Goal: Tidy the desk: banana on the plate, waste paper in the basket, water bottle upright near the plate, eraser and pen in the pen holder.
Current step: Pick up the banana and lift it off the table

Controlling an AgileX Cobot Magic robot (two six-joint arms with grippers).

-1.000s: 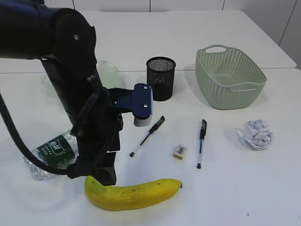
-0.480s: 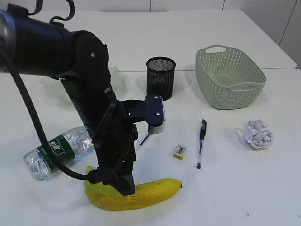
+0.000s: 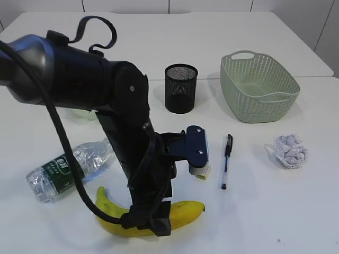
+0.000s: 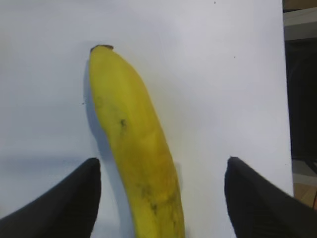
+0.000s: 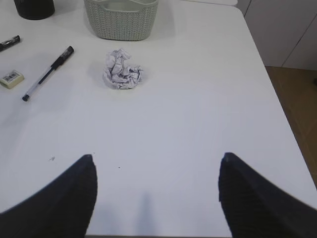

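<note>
Straddling the banana (image 4: 136, 148) with jaws spread wide, the left pincer (image 4: 161, 198) grips nothing

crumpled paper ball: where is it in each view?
Exterior: waste paper at right, in front of the basket.
Left wrist: not in it; only the banana shows.
Right wrist: upper left of centre, below the basket.
Shared landmark: the basket, behind the paper in both views.
</note>
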